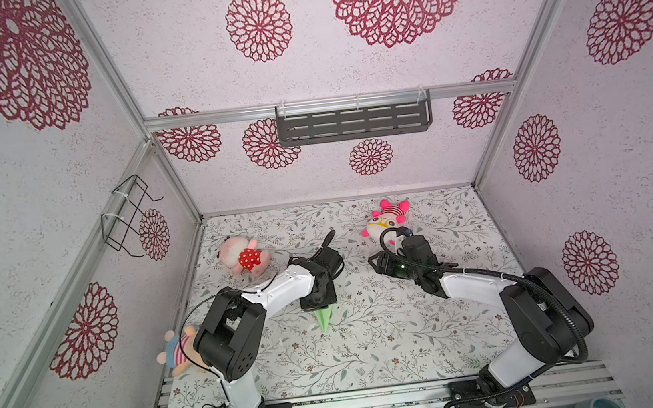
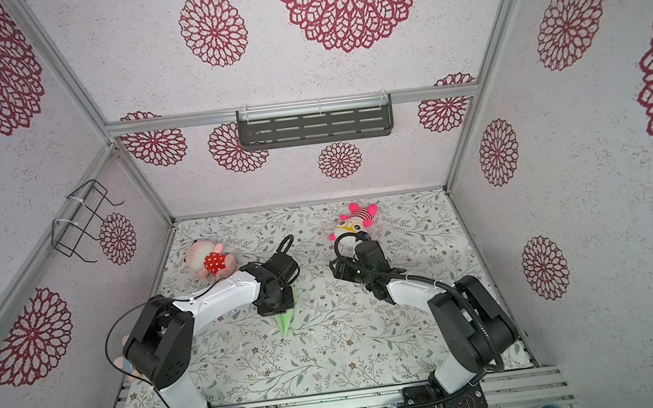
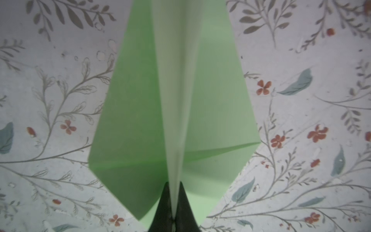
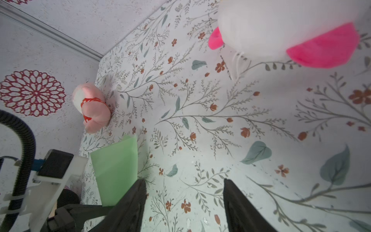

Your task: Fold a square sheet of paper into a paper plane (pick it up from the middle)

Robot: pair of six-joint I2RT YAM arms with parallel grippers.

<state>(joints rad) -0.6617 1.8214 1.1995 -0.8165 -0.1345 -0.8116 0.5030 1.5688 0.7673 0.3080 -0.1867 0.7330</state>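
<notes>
Left jaws closed on the paper plane (image 3: 136, 120), right jaws open.
The flowered surface (image 1: 375, 354) lies below both pairs of jaws. The pink-and-white plush toy (image 1: 387, 217) lies near the right jaws, which stand apart and hold nothing. The left jaws pinch the raised centre fold of the plane. Its green wings spread to both sides of them, and in both top views its pointed end (image 1: 324, 320) (image 2: 285, 325) sticks out past them.

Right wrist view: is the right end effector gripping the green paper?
No: the right end effector stands open over bare tablecloth, and the paper plane sits beside it, outside its jaws.
</notes>
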